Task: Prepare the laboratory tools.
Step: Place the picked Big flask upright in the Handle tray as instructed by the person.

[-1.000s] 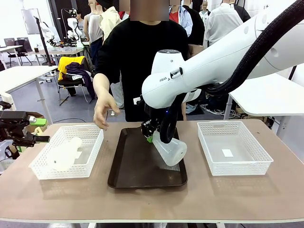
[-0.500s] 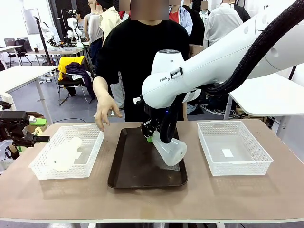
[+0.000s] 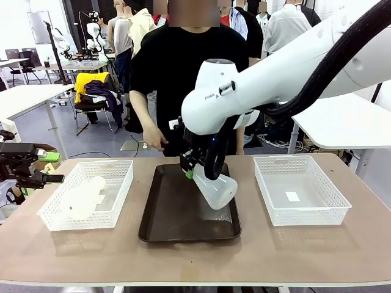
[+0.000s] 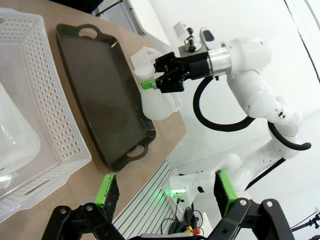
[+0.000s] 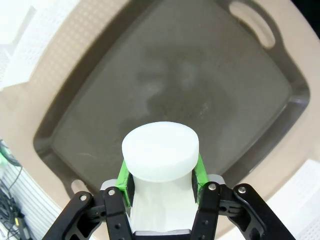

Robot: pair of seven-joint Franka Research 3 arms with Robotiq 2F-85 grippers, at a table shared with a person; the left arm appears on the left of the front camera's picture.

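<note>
A frosted-white flask hangs tilted over the right side of the dark brown tray, neck uppermost. My right gripper is shut on its neck. In the right wrist view the green pads clamp the flask by its neck, with the tray underneath. A second flask lies on its side in the left white basket. Off the table's left edge, my left gripper stands open with nothing in it. The left wrist view has it open, the held flask farther off.
A white mesh basket on the right holds a small white label. A person in black stands behind the tray, one hand drawn back near the body. Bare tabletop runs along the front edge.
The person's hand has pulled back from above the left basket toward the body. My right arm has raised the flask slightly above the tray. The left arm has not moved.
</note>
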